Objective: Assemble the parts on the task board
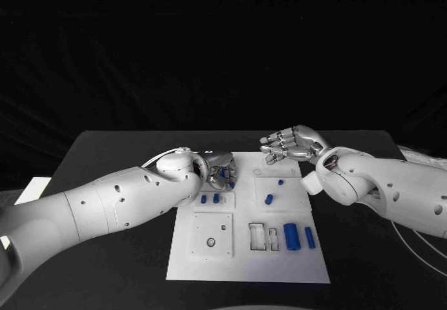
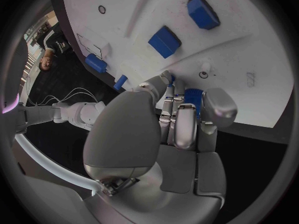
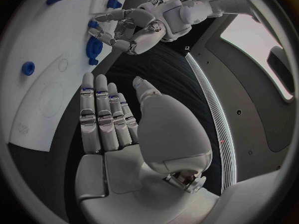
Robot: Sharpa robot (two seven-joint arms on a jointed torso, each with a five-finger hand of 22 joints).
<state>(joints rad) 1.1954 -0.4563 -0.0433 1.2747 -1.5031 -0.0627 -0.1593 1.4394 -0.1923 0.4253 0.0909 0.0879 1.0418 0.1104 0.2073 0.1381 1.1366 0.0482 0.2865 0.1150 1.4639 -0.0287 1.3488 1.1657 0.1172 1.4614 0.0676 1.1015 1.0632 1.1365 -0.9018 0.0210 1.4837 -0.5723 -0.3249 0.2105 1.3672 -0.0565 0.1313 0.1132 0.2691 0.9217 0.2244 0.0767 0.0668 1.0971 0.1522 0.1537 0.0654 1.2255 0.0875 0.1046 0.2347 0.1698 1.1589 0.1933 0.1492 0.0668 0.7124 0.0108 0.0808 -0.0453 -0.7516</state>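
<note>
Black cloth is hung behind a black table (image 1: 112,155), on which the white task board (image 1: 247,255) is laid; a small blue part (image 2: 194,95) is seen between the fingertips (image 2: 218,104) of the left hand (image 1: 216,169), which are curled down onto the board's far left area, though whether the part is truly pinched cannot be told; just in front of this hand two small blue blocks (image 1: 210,199) are set side by side on the board; further toward the robot from it a white square plate (image 1: 212,235) with a round hole is seen, and beside that a slotted white frame (image 1: 257,236) and two blue cylinders (image 1: 298,236) lying lengthwise; between the two hands a blue peg (image 1: 280,182) and a short blue piece (image 1: 269,199) are placed on the board; the right hand (image 1: 293,145) is held above the board's far right corner with nothing in it, its fingers (image 3: 99,114) straight and close together.
</note>
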